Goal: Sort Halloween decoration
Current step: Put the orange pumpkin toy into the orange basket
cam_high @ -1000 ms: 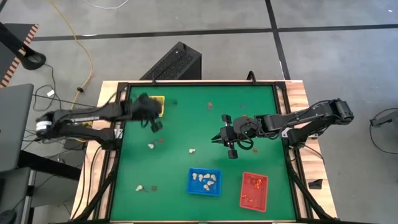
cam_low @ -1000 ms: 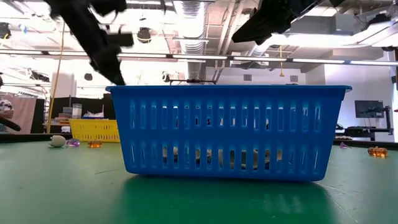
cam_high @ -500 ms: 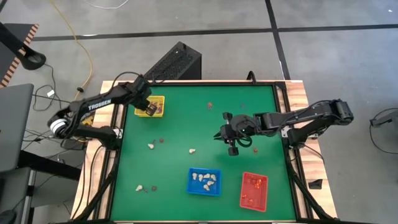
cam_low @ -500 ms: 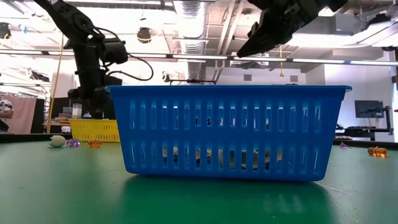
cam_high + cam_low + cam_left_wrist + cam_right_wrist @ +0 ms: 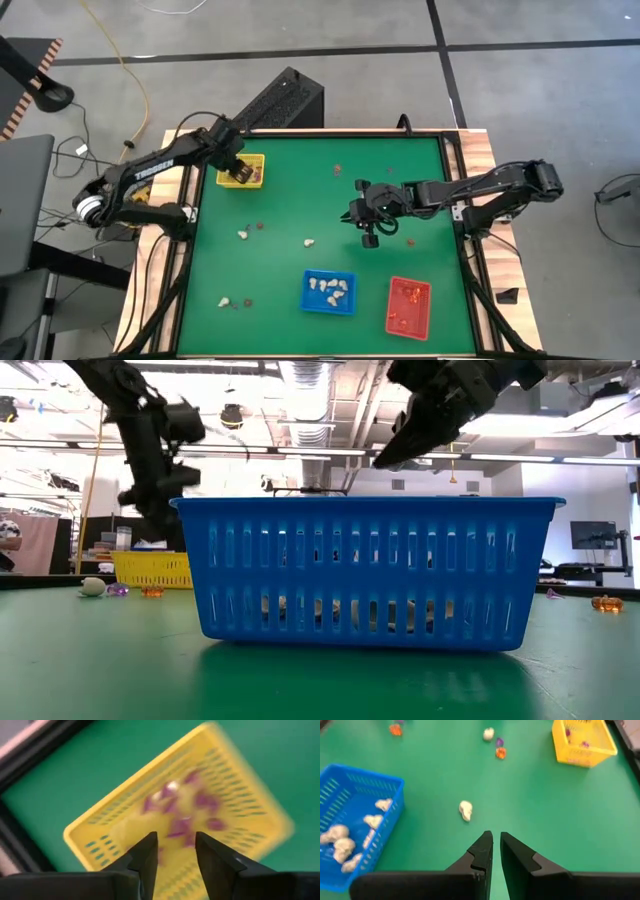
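My left gripper (image 5: 238,172) hangs open and empty over the yellow tray (image 5: 100,832) at the table's far left. The tray holds several purple trinkets (image 5: 180,826). My right gripper (image 5: 362,224) is slightly open and empty above the green mat right of centre, pointing toward the left edge. A cream skull trinket (image 5: 465,811) lies on the mat ahead of it; it also shows in the high view (image 5: 308,242). More loose trinkets lie at the left: a cream one (image 5: 242,234), a brown one (image 5: 258,226) and a pair near the front (image 5: 224,301).
The blue tray (image 5: 329,292) with several cream trinkets and the red tray (image 5: 409,306) with orange ones stand near the front edge. Small trinkets lie near the far edge (image 5: 337,169). A raised black frame (image 5: 470,250) borders the mat.
My left gripper has swung from above the mat toward the far left corner and now hangs over the yellow tray. My right gripper has come down a little.
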